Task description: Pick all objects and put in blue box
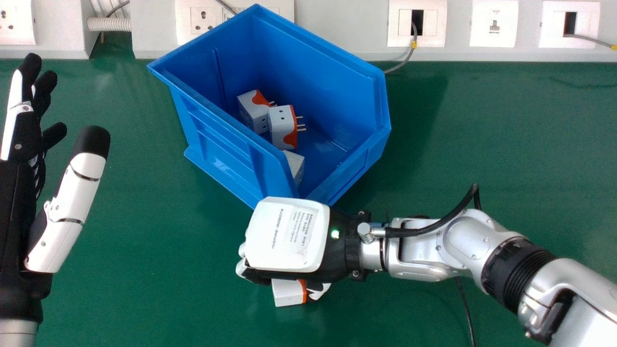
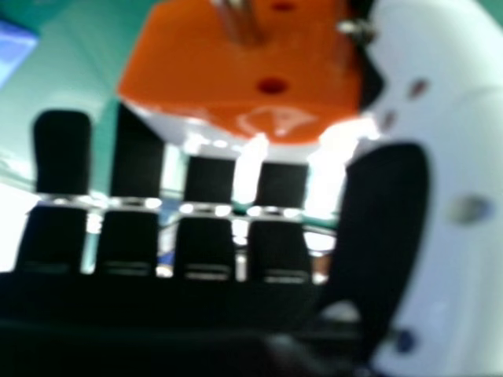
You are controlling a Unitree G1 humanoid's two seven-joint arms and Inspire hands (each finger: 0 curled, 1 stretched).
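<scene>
Pinching a plug (image 1: pixel 288 293), the right hand (image 1: pixel 289 236) hangs off the box's (image 1: pixel 219 137) near corner, over the worktop (image 1: pixel 144 289). Three more plugs (image 1: pixel 281 126) lie inside, toward the worktop's back edge; at view left the left hand (image 1: pixel 14 207) is spread.

The open-topped blue box (image 1: pixel 221 144) stands at eleven o'clock in the head view. Inside, toward nine o'clock, a white-and-orange adapter (image 1: pixel 248 112) touches a second adapter (image 1: pixel 279 126), prongs toward three; a pale block (image 1: pixel 296 165) sits at six, partly hidden by the wall. Outside, at six o'clock from the box, is a pronged white-and-orange plug (image 1: pixel 288 293), partly covered.
</scene>
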